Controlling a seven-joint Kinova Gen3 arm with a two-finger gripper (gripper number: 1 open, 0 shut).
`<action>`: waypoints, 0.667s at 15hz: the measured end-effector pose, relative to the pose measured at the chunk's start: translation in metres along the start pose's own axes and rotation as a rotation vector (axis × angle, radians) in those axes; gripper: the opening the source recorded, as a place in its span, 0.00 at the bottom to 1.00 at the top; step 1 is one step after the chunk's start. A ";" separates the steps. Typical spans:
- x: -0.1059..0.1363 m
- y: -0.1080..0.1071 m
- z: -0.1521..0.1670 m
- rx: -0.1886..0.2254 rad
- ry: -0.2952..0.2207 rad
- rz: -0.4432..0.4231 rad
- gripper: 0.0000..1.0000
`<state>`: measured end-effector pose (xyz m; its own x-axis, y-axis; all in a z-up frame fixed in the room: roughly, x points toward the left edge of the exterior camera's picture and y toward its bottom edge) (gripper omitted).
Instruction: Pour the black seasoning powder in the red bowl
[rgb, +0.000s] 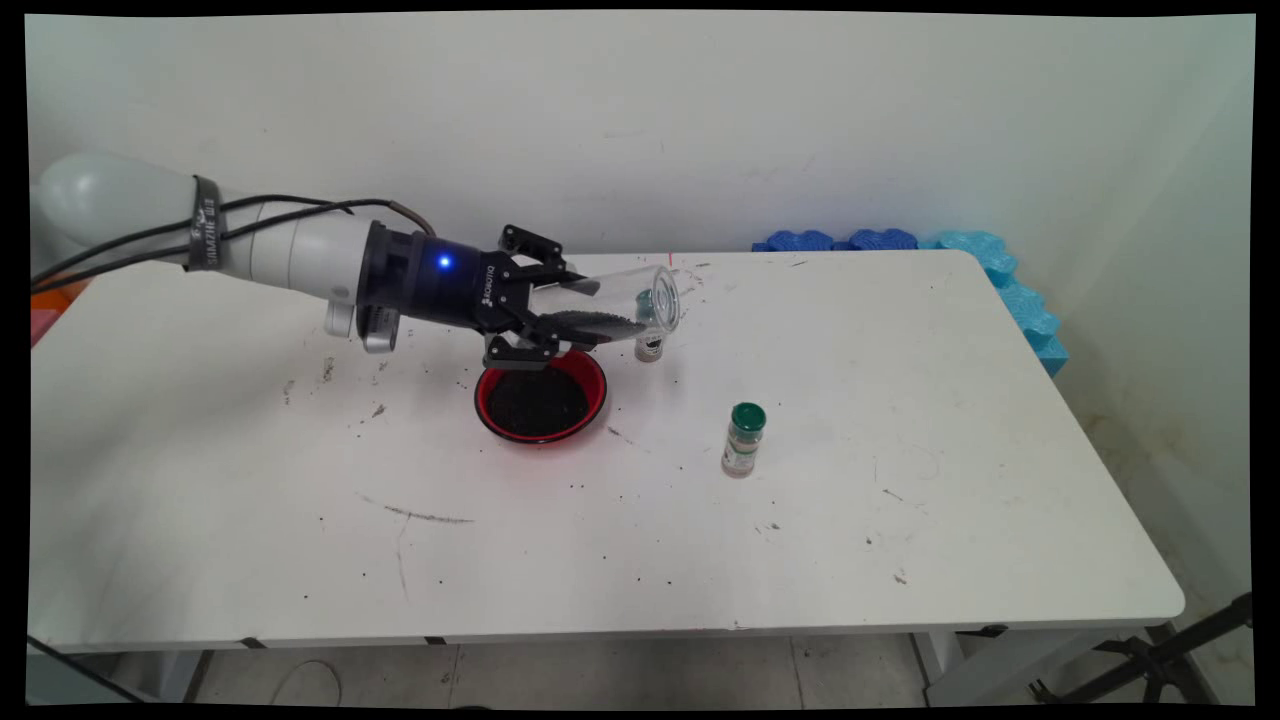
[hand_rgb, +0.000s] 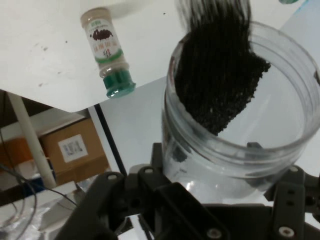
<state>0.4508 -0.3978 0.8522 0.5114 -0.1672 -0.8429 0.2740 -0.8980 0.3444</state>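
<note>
The hand was clamped on a clear plastic jar, fingers pressed to its sides near the open end. Jar lay nearly horizontal, mouth pointing left, back toward the hand, & a bit down, held in the air above the counter. Inside it, a layer of black granules sat along the lower wall; in the hand view the same granules formed a dark heap against one side of the jar, w/ the rest of the wall see-through.

Just below the hand, on the counter, sat a red bowl filled w/ more black granular stuff. The jar's body hung over the bowl's far rim, its closed end out past the rim to the right. Right by the jar's closed end stood a small spice bottle, partly hidden behind the jar (cap colour hard to tell). Further right & nearer the camera stood a second spice bottle w/ a green cap, upright, well apart from the bowl; the hand view showed it too, label w/ a dark picture on it.

Dark specks & smudges were scattered over the counter. Blue foam pieces lined the far right edge against the wall.
</note>
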 end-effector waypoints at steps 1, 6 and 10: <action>0.000 0.000 0.000 0.002 0.000 0.017 0.00; 0.000 0.006 0.002 0.022 -0.005 0.208 0.00; -0.002 0.011 0.004 0.042 -0.012 0.370 0.00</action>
<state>0.4496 -0.4088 0.8562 0.5601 -0.4883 -0.6692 0.0388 -0.7915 0.6100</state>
